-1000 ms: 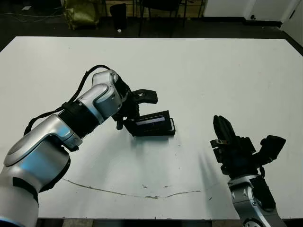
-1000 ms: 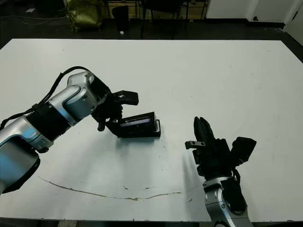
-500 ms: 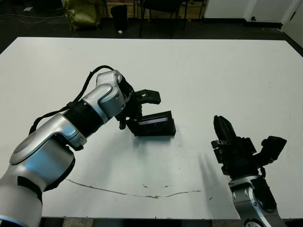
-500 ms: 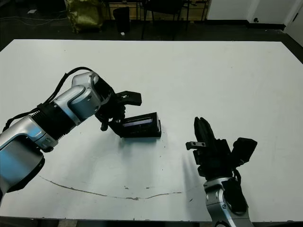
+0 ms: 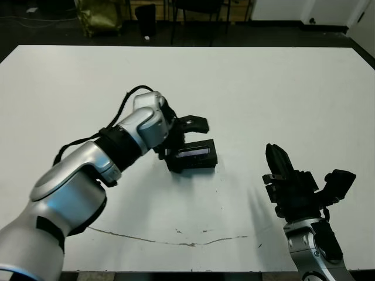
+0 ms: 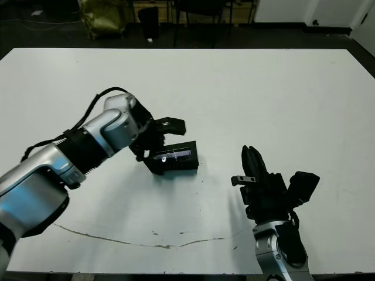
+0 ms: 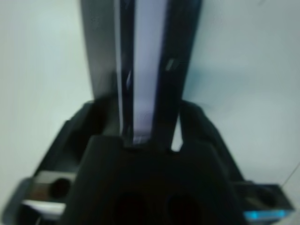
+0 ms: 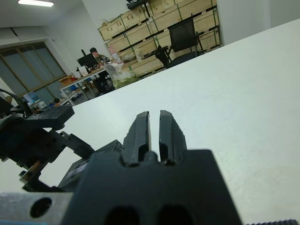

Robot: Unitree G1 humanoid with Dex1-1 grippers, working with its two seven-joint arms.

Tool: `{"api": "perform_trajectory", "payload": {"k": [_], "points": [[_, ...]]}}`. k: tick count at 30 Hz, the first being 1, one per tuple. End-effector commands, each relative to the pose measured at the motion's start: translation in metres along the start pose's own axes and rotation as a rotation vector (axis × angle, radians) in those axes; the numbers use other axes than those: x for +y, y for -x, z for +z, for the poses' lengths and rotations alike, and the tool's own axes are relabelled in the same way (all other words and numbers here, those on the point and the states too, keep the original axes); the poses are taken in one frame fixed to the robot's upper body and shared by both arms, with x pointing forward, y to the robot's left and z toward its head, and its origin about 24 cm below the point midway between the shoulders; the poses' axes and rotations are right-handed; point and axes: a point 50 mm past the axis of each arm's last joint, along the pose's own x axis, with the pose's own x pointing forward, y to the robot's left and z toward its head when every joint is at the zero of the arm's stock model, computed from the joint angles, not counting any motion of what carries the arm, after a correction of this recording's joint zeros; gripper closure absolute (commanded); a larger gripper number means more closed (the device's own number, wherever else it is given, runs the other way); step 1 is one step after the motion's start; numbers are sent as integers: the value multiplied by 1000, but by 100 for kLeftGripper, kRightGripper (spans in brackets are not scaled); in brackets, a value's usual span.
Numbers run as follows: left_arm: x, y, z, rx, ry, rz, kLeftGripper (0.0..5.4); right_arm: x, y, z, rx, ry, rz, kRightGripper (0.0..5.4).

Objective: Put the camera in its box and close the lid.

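Note:
The black box (image 5: pixel 197 163) lies at the table's middle with the lid (image 5: pixel 194 151) lying low over it, its greyish strip facing up. My left gripper (image 5: pixel 188 142) is open and straddles the box's left end, a finger (image 5: pixel 197 123) close along each side of it. In the blurred left wrist view the lid (image 7: pixel 150 56) runs away from between the spread fingers. The camera is hidden. My right gripper (image 5: pixel 275 159) hovers near the table's front right, shut and empty, well apart from the box (image 8: pixel 89 164).
A thin dark crack line (image 5: pixel 176 241) runs along the white table (image 5: pixel 281 88) near its front edge. Chairs and a yellow-green bag (image 5: pixel 99 14) stand beyond the far edge. A person (image 8: pixel 93 52) sits at a desk far off.
My left arm has pushed rightward along the box. The lid, tilted up a second ago, has come down nearly flat on the box. The right arm has not moved.

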Motion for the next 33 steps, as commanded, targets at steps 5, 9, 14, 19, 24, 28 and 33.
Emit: {"api": "perform_trajectory", "payload": {"k": [5,9,14,19,24,28,33], "points": [[-10,-20,1,8,-48,-135,157,-3,0,-6,30,-29,-14,540],[-11,-20,4,20,-45,-148,97,-4,2,-6,26,-9,-17,540],[-10,-18,6,23,-111,-94,163,-5,1,-7,21,-20,4,540],[-13,-18,7,-7,-323,-23,148,-3,1,-7,28,-36,-6,540],[-14,-20,11,-78,-416,52,30,-4,0,-8,20,-15,12,540],[-16,-22,15,-118,-420,84,1,-3,0,-9,20,-21,16,540],[-18,-24,15,-137,-434,98,1,-4,1,-9,16,-22,32,540]]}}
